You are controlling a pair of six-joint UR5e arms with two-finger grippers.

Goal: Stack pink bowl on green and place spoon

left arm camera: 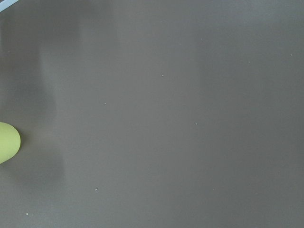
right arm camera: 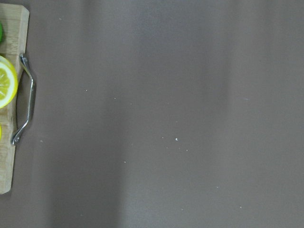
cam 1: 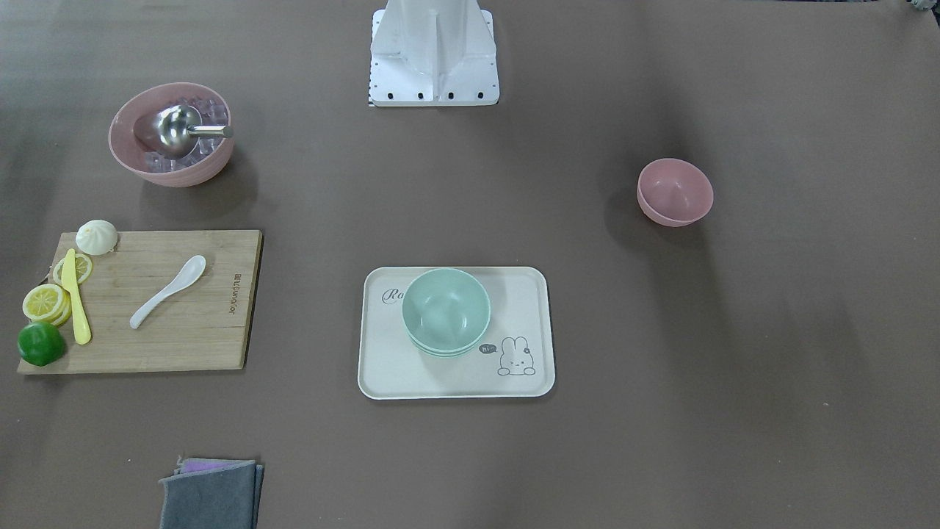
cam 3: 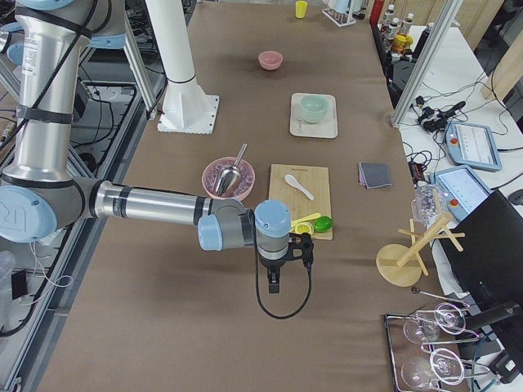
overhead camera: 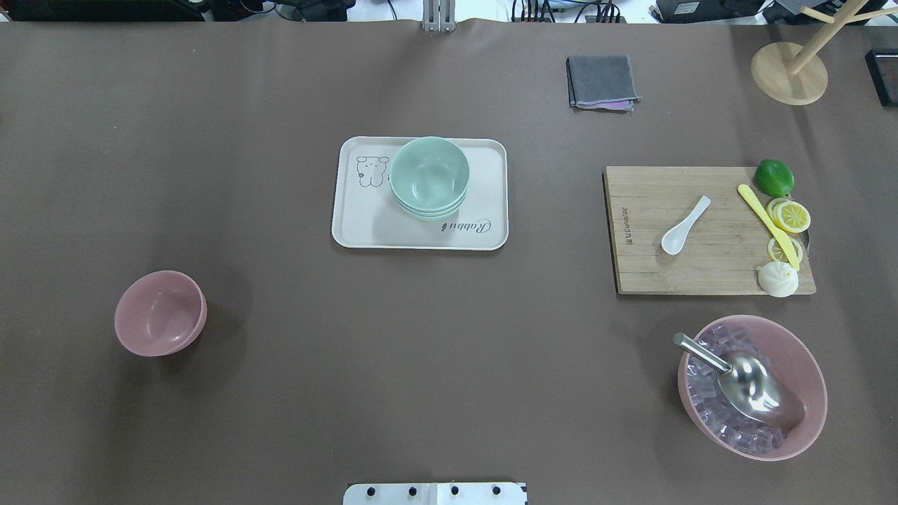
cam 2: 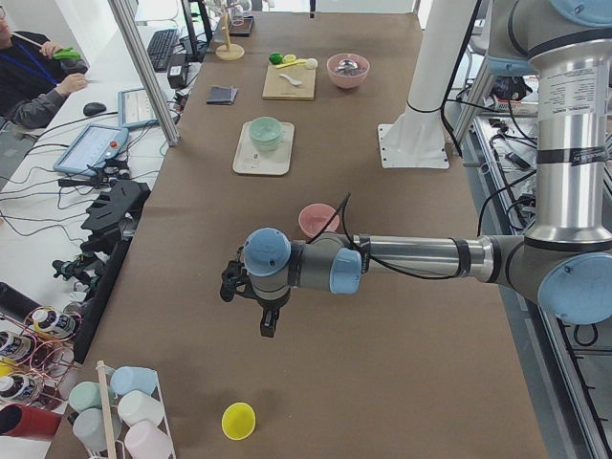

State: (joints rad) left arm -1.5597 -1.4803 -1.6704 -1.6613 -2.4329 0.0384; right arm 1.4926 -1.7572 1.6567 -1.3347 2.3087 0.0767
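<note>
Front-facing view: I see the pink bowl (cam 1: 674, 192) well apart from the green bowl (cam 1: 446, 308) on the tray (cam 1: 389, 375); the spoon (cam 1: 168, 292) lies on the cutting board (cam 1: 183, 345). Left side view: I cannot tell the opening of the left gripper (cam 2: 231, 284). Right side view: the same for the right gripper (cam 3: 304, 249).

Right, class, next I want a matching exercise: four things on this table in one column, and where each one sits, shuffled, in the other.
Things
1. white spoon
2. green bowl
3. metal scoop
4. small pink bowl

Places
A. on the tray
B. in the large pink bowl
C. alone on the bare table
D. on the wooden board

Pairs: 1-D, 2-A, 3-B, 4-C
</note>
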